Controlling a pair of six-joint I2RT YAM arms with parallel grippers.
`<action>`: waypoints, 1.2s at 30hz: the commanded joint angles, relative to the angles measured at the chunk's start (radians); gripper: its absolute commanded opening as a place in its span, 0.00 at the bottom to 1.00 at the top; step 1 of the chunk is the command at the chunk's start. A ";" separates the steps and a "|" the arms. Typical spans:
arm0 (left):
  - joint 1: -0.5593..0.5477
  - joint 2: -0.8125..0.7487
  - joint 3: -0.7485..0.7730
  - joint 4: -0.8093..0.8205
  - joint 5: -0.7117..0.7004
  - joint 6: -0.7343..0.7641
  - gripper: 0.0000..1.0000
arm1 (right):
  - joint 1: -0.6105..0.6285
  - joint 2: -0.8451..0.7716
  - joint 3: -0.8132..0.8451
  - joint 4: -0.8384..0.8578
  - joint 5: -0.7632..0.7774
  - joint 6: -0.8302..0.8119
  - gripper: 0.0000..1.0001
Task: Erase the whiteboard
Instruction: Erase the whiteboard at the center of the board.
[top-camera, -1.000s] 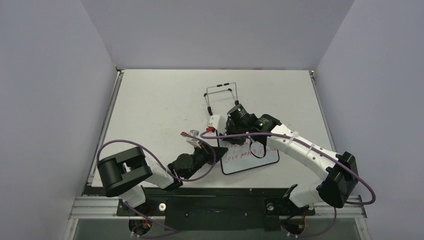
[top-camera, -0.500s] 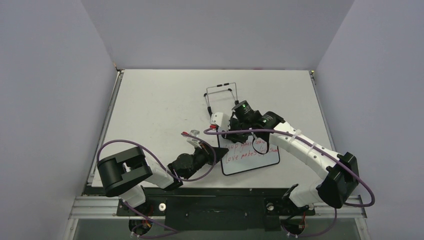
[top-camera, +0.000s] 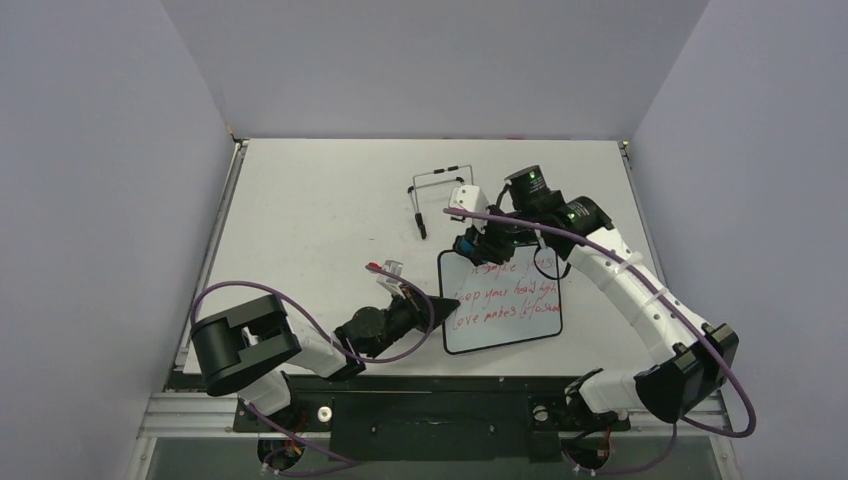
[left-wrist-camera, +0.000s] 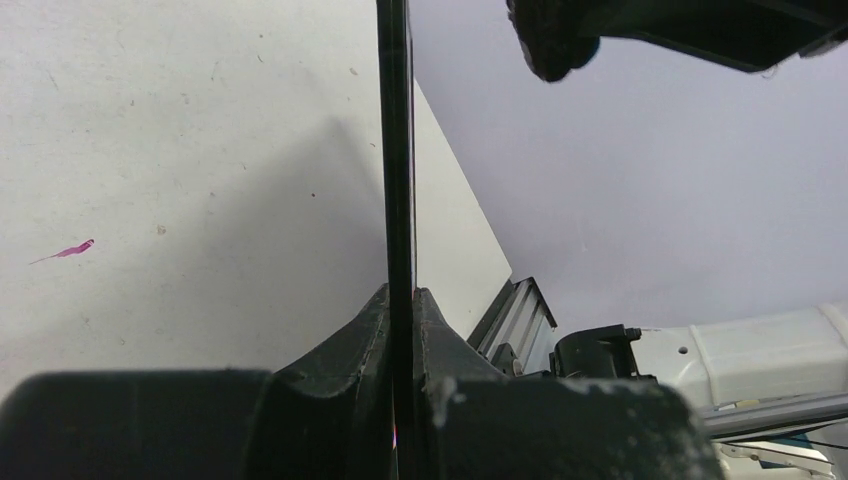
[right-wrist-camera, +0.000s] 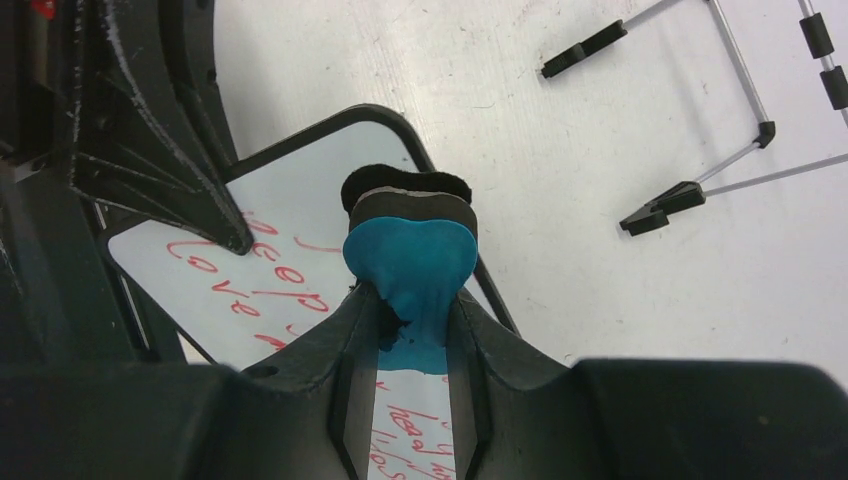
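The whiteboard, red writing on it, is held above the bench, near centre. The left gripper jaws clamp its left edge; the right gripper jaws hold a blue eraser over its far-left corner.

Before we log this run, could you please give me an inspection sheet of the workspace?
Surface: white table, one small pink mark.
Job's things: whiteboard, covered in red handwriting.
Clutter: silver wire stand beyond the board.
Claws: left claw shut on the whiteboard's left edge; right claw shut on a blue eraser over the board's far edge, contact unclear.
Cables: purple cables looped along both arms.
Surroundings: plain grey walls on three sides.
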 joint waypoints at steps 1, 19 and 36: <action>0.009 -0.051 0.039 0.090 0.017 0.001 0.00 | 0.043 -0.079 -0.089 0.077 0.062 0.046 0.00; 0.015 -0.088 0.054 0.025 0.016 0.003 0.00 | 0.249 -0.082 -0.287 0.089 0.326 -0.102 0.00; 0.016 -0.063 0.077 0.022 0.058 -0.003 0.00 | 0.232 -0.083 -0.283 0.183 0.397 -0.007 0.00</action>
